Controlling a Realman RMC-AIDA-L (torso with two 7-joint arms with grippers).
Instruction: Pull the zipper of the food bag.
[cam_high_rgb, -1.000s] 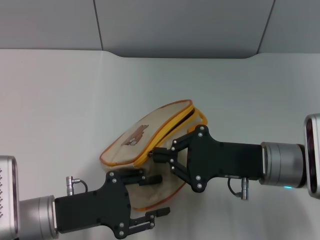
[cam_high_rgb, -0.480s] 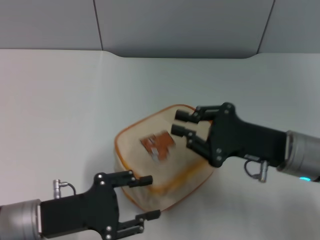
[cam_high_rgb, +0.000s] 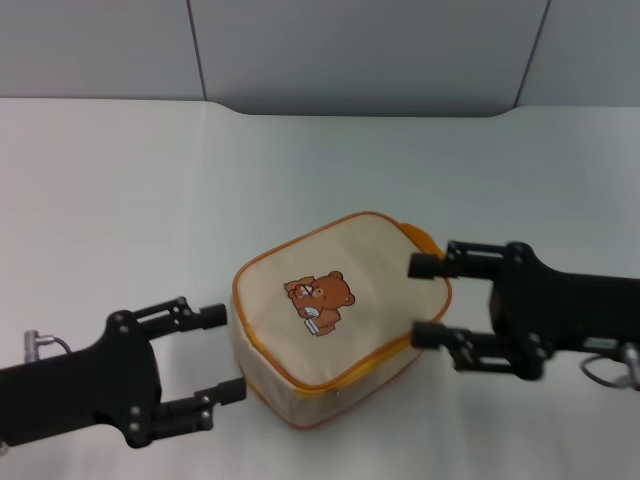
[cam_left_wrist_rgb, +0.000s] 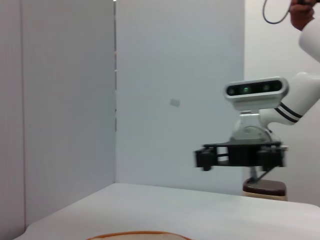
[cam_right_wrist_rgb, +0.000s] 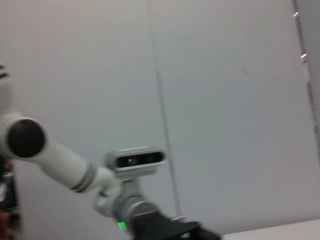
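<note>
The food bag (cam_high_rgb: 335, 315) lies flat on the white table, bear patch (cam_high_rgb: 320, 300) facing up, orange loop handle (cam_high_rgb: 422, 240) at its far right corner. The zipper (cam_high_rgb: 350, 385) runs along the narrow side panel facing me; I cannot make out its pull tab. My left gripper (cam_high_rgb: 222, 352) is open and empty, just left of the bag. My right gripper (cam_high_rgb: 420, 300) is open and empty at the bag's right edge, its fingertips over that edge. The left wrist view shows the right gripper (cam_left_wrist_rgb: 240, 156) far off and a sliver of the bag (cam_left_wrist_rgb: 137, 235).
Grey wall panels (cam_high_rgb: 360, 50) stand behind the table (cam_high_rgb: 120, 200). The right wrist view shows the left arm with its wrist camera (cam_right_wrist_rgb: 135, 159), the wall and a bit of the table. A brown-and-white object (cam_left_wrist_rgb: 264, 189) shows below the right arm in the left wrist view.
The bag was held tilted, the right gripper shut at its zip line. Both grippers have let go and drawn back to the sides; the bag now lies flat, patch up.
</note>
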